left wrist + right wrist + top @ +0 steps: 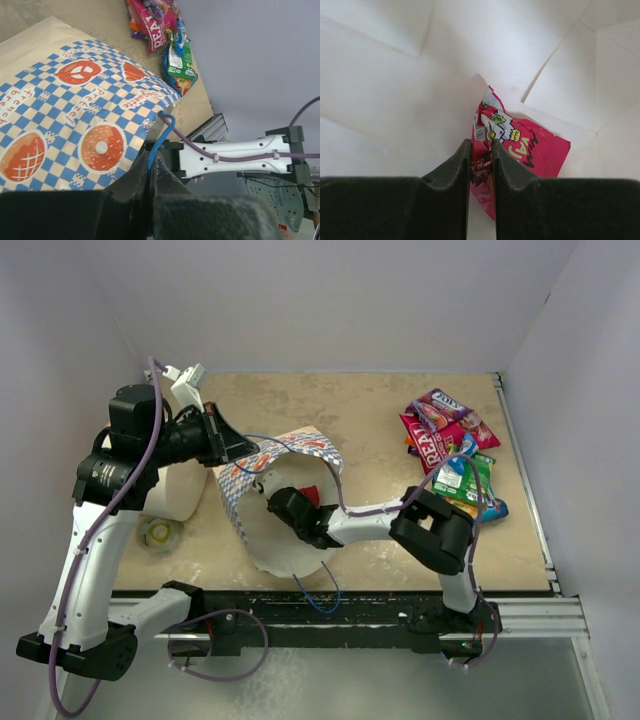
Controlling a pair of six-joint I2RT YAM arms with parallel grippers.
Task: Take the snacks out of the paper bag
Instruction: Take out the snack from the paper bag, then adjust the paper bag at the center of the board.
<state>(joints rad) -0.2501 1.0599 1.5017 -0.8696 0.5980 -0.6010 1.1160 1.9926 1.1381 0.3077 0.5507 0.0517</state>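
The paper bag (290,455) lies on its side in the middle of the table, blue-and-white checkered outside (75,115), mouth toward the near edge. My left gripper (235,445) is shut on its blue cord handle (162,137) and holds the upper side up. My right gripper (290,508) is inside the bag, shut on a red snack packet (520,150) that lies on the cream inside (395,75). A pile of snack packets (452,445) lies at the right of the table, also seen in the left wrist view (165,35).
A large white cylinder (178,490) stands at the left by the left arm, with a small round yellowish thing (158,534) in front of it. White walls close in the table on three sides. A metal rail (530,615) runs along the near edge.
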